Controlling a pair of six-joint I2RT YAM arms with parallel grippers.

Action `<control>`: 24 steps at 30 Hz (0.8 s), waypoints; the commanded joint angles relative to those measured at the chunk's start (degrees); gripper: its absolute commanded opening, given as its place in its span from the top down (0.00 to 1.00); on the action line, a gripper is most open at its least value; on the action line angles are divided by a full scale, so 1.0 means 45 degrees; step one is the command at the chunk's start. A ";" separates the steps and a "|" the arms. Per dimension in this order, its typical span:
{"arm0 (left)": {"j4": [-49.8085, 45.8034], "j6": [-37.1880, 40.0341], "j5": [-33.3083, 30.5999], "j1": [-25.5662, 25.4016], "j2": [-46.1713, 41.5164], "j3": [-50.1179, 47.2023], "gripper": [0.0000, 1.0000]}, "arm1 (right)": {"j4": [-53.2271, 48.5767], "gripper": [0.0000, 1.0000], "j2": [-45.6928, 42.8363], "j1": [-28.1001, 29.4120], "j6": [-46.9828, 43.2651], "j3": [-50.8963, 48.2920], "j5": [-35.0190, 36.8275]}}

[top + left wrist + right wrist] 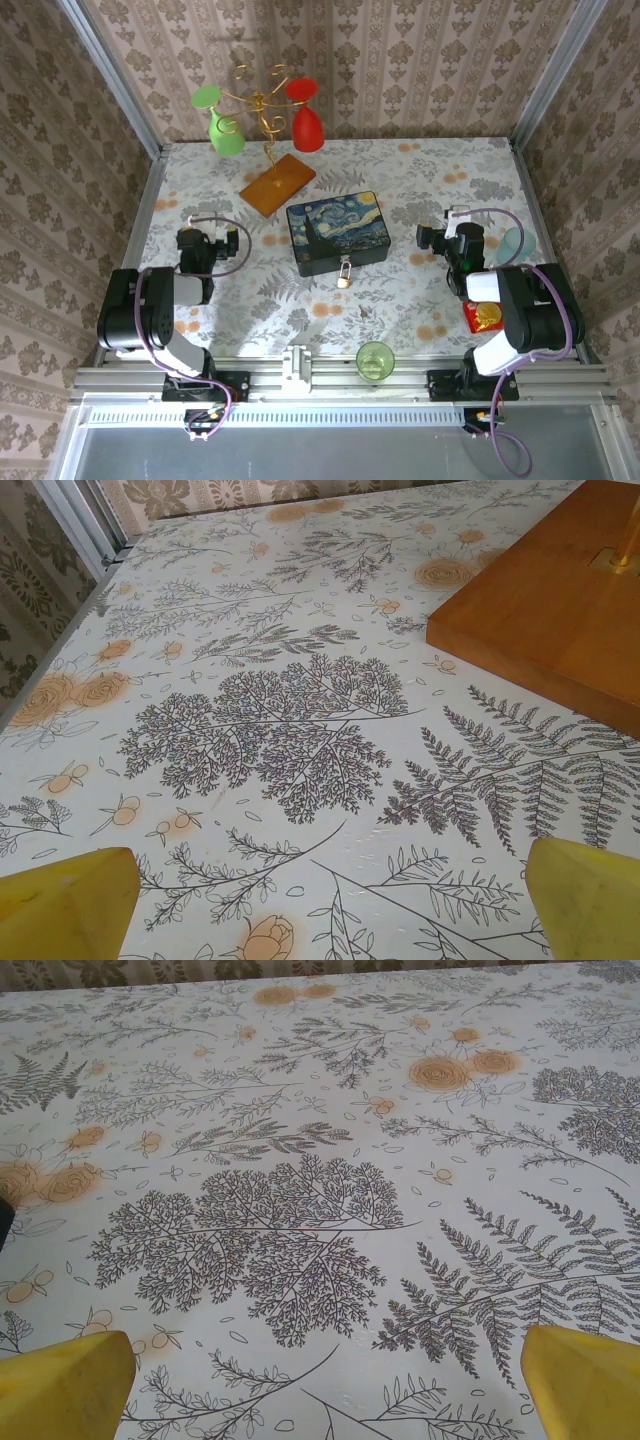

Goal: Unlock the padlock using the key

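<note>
The tiny brass padlock hangs from the front clasp of the dark starry-night box at the table's middle. The key is out of view. My left gripper rests left of the box, well apart from it. In the left wrist view it is open, and its yellow fingertips have only patterned tablecloth between them. My right gripper sits right of the box, and the right wrist view shows it open too, over bare cloth, with its yellow fingertips wide apart.
A wooden base with a gold wire stand holds a green glass and a red glass at the back. A green cup stands at the near edge. A red packet with a gold item lies by the right arm.
</note>
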 commanded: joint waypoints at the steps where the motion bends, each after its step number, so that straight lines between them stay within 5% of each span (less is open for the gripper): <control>1: 0.0389 0.0041 0.0216 0.0094 -0.0007 0.0227 0.00 | 0.0331 0.00 -0.0197 -0.0041 -0.0237 0.0137 -0.0156; 24: 0.0351 -0.0003 0.0383 0.0162 -0.0006 0.0228 0.00 | 0.0292 0.00 -0.0196 -0.0056 -0.0216 0.0157 -0.0177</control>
